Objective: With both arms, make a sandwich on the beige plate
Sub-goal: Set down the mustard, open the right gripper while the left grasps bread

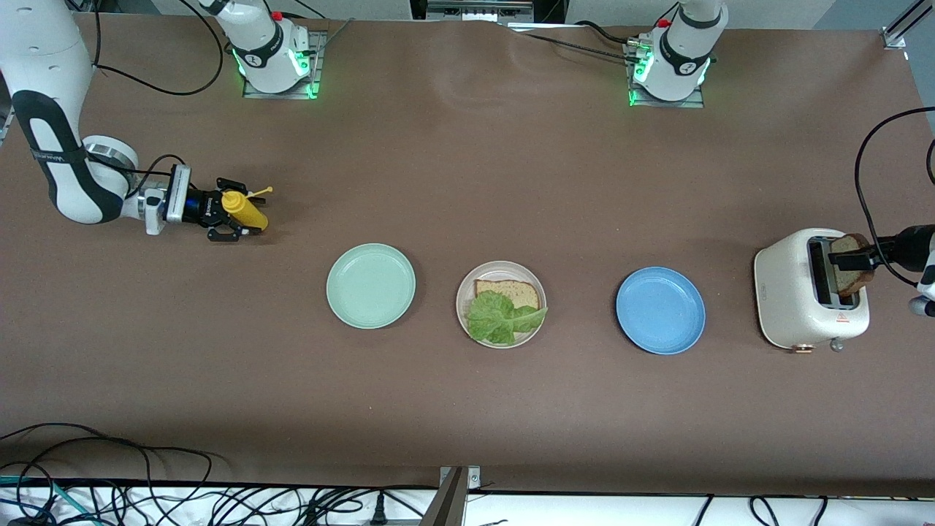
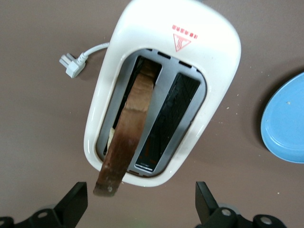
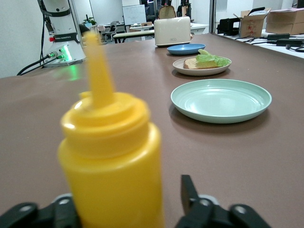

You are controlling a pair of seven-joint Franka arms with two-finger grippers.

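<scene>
**One slice left in the toaster, and the left gripper was already over it**

One bread slice [image 1: 511, 293] lay flat on the beige plate [image 1: 463, 310] at the middle of the tabletop, between the mint-green plate [image 1: 370, 286] and the blue plate [image 1: 660, 310], with the lettuce leaf [image 1: 502, 318] draped across its nearer half. The second slice [image 2: 128, 133] stood on edge in one slot of the toaster [image 2: 209, 61], close to the table edge at the left arm's end. In the left wrist view its long, crusted edge ran along the slot, and one end leaned up out of the opening.

That slice decided which arm should act. The left gripper [image 2: 140, 204] hung directly over the toaster, fingers spread wide, one on each side of the bread and clear of it. The thin slice lay between them, so closing across its faces looked like the likely next move.

At the opposite end of the tabletop, the right gripper [image 1: 232, 214] sat low beside the yellow squeeze bottle [image 1: 245, 210]. Its fingers were parted around the bottle's base rather than squeezing it, and the bottle appeared to stand on the table by itself. That arm reached sideways, well apart from the plates.
</scene>
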